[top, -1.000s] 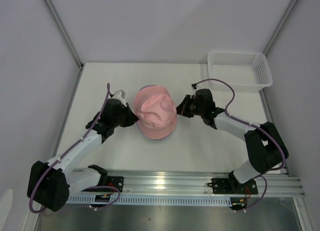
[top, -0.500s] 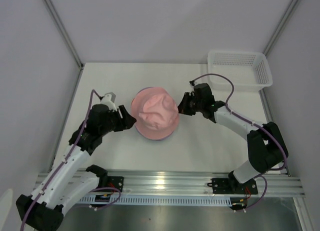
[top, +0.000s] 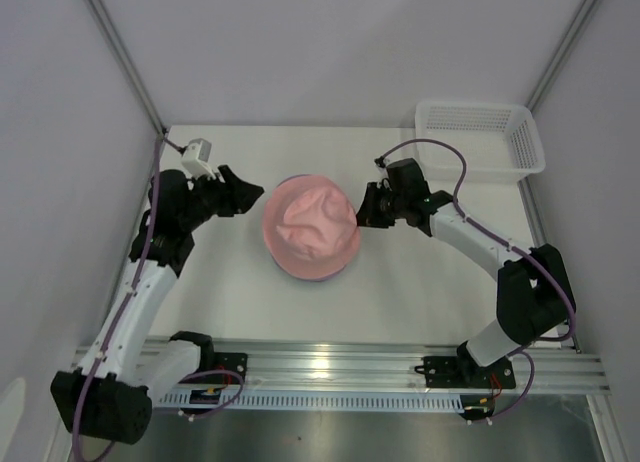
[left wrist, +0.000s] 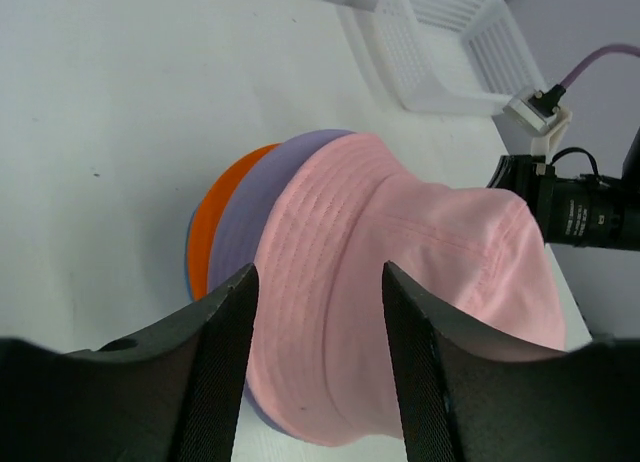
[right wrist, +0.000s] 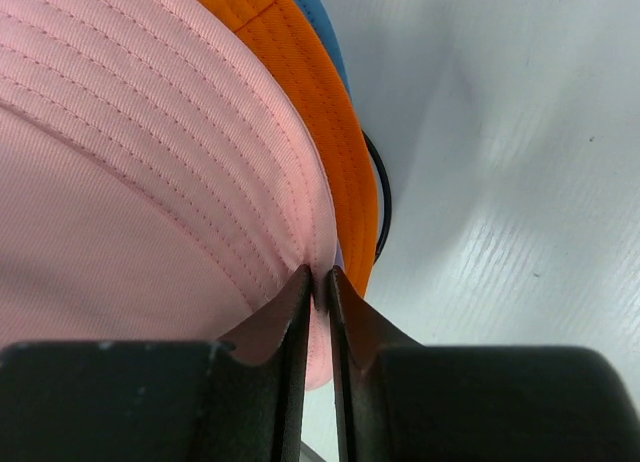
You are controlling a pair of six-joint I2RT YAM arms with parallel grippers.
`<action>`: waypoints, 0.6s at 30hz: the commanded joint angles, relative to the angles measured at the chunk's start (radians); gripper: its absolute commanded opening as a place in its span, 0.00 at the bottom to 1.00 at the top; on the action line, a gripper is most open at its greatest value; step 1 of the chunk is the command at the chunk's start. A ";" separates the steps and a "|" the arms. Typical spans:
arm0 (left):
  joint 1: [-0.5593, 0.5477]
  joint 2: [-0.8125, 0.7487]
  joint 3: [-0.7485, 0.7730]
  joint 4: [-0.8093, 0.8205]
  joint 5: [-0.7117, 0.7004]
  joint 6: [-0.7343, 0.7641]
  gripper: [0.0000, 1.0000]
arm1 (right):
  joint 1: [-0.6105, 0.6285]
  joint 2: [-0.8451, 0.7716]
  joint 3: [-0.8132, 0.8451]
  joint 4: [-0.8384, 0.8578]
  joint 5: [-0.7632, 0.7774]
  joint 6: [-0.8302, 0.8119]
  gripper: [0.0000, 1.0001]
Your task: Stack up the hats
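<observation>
Table [top: 230, 302] | pink hat [top: 310, 230] brim pinched in right hand [top: 362, 210] | left hand [top: 248, 194] wide, apart

Stacked hats, four colours
The pink hat [top: 310, 237] has rows of stitching round its brim; beneath show a lavender hat [left wrist: 245, 214], an orange hat [left wrist: 208, 218] and a blue hat [right wrist: 318, 27]; the mesh basket [top: 478, 168] is white

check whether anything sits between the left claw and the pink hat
nothing visible does. the left claw stands open a little apart from the pink hat, and the top view shows only bare table in the gap between them.
</observation>
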 commanded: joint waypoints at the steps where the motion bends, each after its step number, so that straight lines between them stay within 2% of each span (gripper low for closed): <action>1: 0.022 0.088 -0.057 0.285 0.243 -0.047 0.57 | 0.004 0.020 0.045 -0.033 -0.026 -0.033 0.15; 5: 0.022 0.191 -0.044 0.340 0.308 -0.073 0.61 | 0.007 0.035 0.058 -0.031 -0.035 -0.029 0.14; 8: 0.022 0.227 -0.059 0.347 0.289 -0.066 0.63 | 0.007 0.035 0.061 -0.026 -0.037 -0.027 0.14; 11: 0.022 0.231 -0.093 0.372 0.260 -0.064 0.68 | 0.006 0.040 0.070 -0.025 -0.043 -0.021 0.14; 18: 0.024 0.287 -0.117 0.398 0.249 -0.076 0.70 | 0.009 0.041 0.084 -0.023 -0.048 -0.015 0.14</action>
